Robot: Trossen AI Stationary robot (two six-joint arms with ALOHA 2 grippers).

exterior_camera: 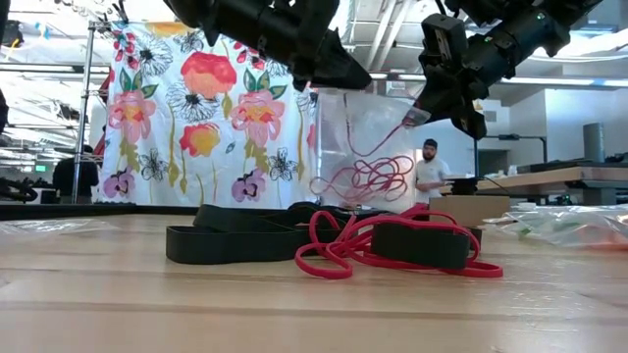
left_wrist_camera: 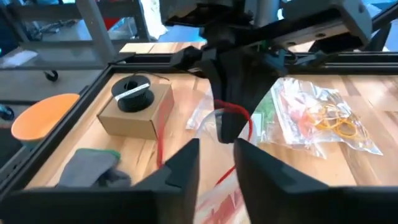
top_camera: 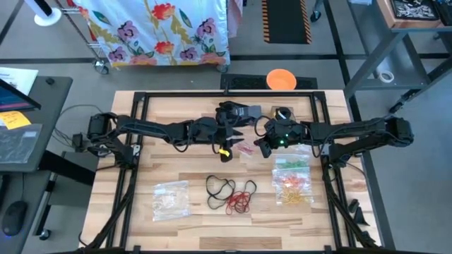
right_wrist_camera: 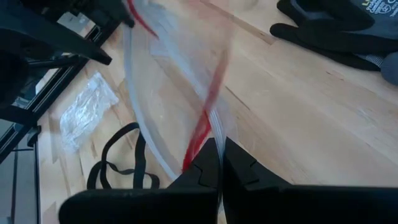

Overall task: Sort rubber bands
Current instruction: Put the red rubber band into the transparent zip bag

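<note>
The sorting looks partly done. Near the right edge of the table (top_camera: 176, 113), a clear bag (top_camera: 292, 185) already holds orange and yellow rubber bands and another holds green ones, and a third bag (top_camera: 171, 198) lies flat towards the front left corner with pale bands inside, as far as one can tell. Still loose on the wood, near the front edge at the middle, sits a heap of black bands (top_camera: 220, 188) and red bands (top_camera: 242, 201); these appear to be what is left to bag.

The step in hand seems to be the red ones. Both arms meet above the middle of the table and hold a fourth clear bag (exterior_camera: 363, 137) up in the air between them. Through its plastic, red loops (exterior_camera: 368, 176) hang in a tangle in the lower part of the bag.

The right gripper (right_wrist_camera: 217, 163) has its fingers pressed together on the edge of this bag, pinching plastic and a red strand at the seam. The left gripper (left_wrist_camera: 216, 155) is at the other side of the bag's mouth with its fingers slightly parted; whether it grips the plastic I cannot tell.

The loose bands are thin and limp. The black ones are broad flat loops lying folded over each other; the red ones are narrower cords, coiled on top of and beside the black. A black glove (right_wrist_camera: 348, 28) lies near the back edge, beside a small cardboard box (left_wrist_camera: 137, 112).
</note>
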